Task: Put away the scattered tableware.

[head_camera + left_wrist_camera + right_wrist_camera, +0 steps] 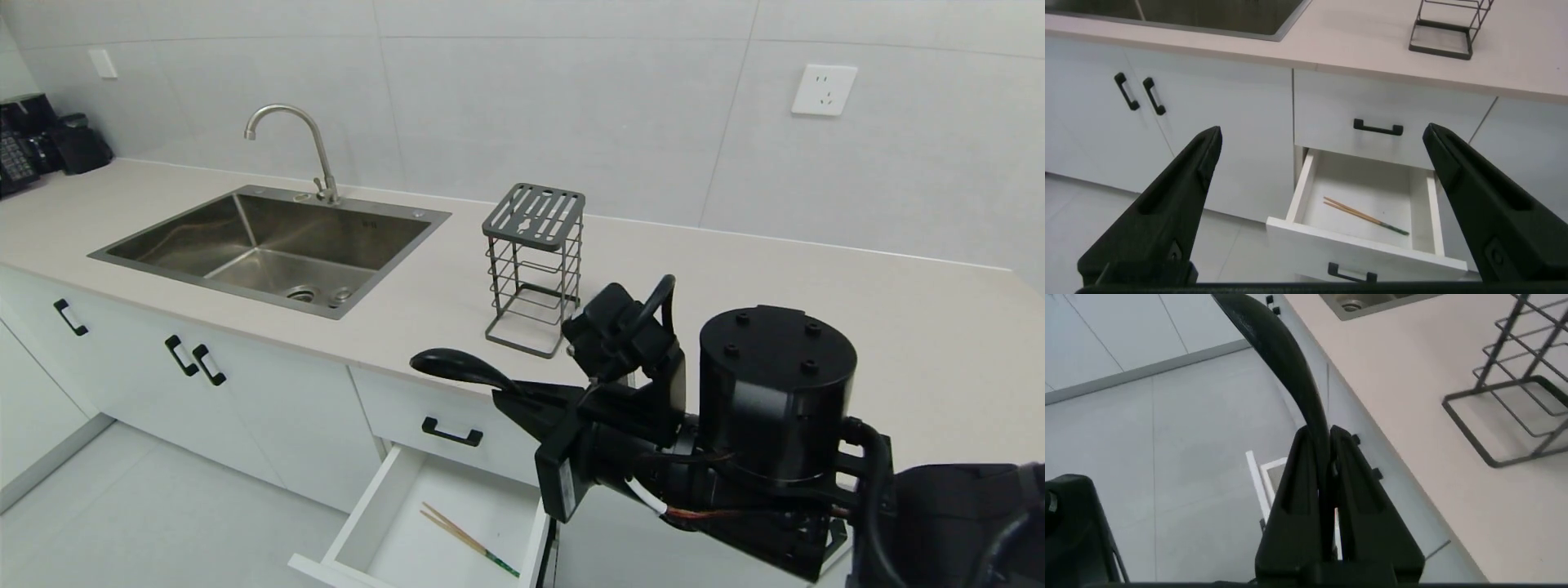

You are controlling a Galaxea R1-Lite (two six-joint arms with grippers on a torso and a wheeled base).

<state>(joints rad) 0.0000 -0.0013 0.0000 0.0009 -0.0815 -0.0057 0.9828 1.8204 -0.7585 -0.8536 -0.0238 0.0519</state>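
Note:
My right gripper (513, 398) is shut on the handle of a black spoon (457, 365), held level out past the counter's front edge and above the open white drawer (359, 513). In the right wrist view the spoon (1282, 355) sticks out from the shut fingertips (1327, 439). A pair of chopsticks (467, 539) lies on the drawer floor. My left gripper (1323, 135) is open and holds nothing; it looks down at the drawer (1298, 192) and the chopsticks (1365, 216) from farther out.
A dark wire rack (535, 269) stands on the beige counter (816, 286) just behind the right arm. The steel sink (269, 245) with its faucet lies to the left. A shut drawer with a black handle (451, 433) sits above the open one; cabinet doors are to the left.

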